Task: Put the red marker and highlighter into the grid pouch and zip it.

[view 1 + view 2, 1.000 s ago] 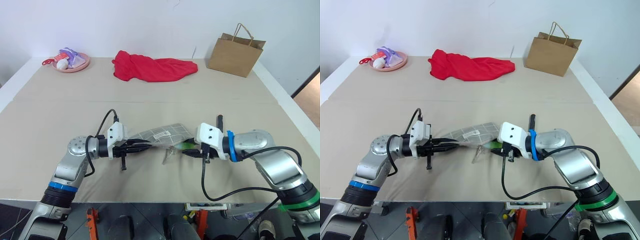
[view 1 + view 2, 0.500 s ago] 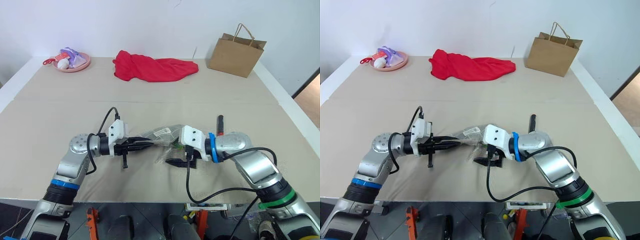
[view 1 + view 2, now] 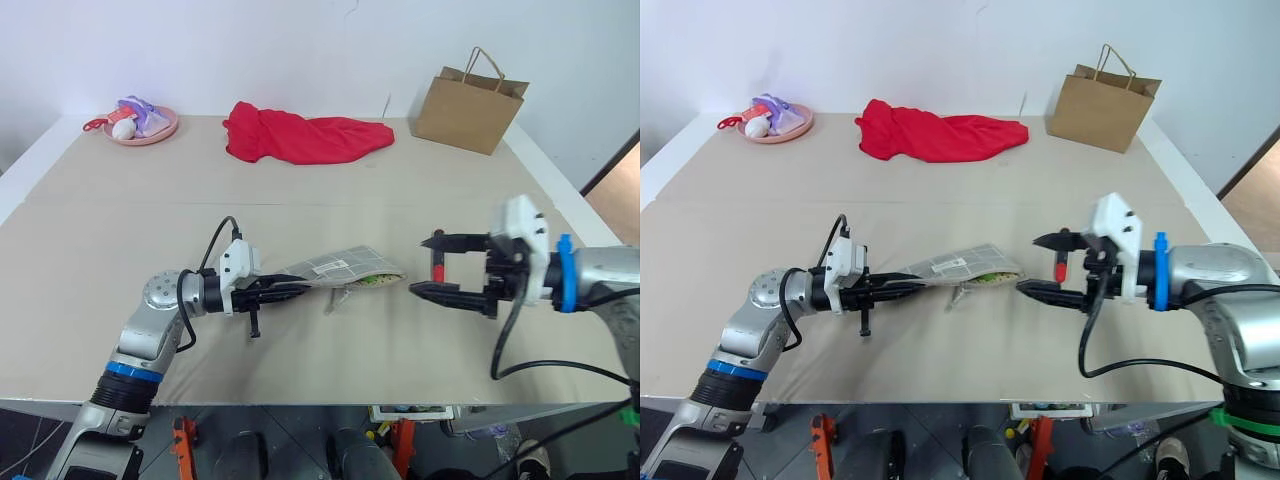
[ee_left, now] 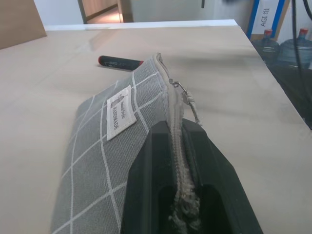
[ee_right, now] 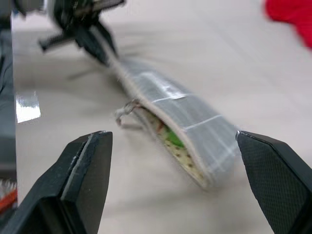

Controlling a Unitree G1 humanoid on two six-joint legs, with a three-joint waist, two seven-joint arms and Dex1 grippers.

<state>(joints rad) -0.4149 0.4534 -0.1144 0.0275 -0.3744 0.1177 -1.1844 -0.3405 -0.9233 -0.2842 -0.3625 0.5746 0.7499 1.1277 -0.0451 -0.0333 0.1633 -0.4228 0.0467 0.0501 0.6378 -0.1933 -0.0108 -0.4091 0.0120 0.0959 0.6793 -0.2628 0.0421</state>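
- Your left tool (image 3: 300, 289) is clamped on the closed end of the grid pouch (image 3: 340, 267), pinching the zipper seam and holding that end just off the desk (image 3: 300, 200); the far, open end sags toward the desk surface.
- Green shows inside the open mouth in the right wrist view, so I judge the highlighter (image 5: 173, 138) is already in the pouch.
- The red marker (image 3: 437, 268) lies on the desk beyond the pouch's open end, well apart from it. In the head views it sits just behind your right tool, showing between the two fingers.
- Your right tool (image 3: 428, 265) is spread wide and holds nothing. It hangs above the desk, pointing toward the pouch mouth.
- So the step in hand is fetching the marker: one item in, one to go, zip not yet started.
- Next, bring the right tool down over the marker, line its fingers across the barrel, and close near the middle so it won't roll off.
- Keep the left grip as it is; the mouth needs to stay gaping for the insertion.
- The zipper pull (image 4: 187, 100) hangs by the opening; you'll want it after the marker goes in.
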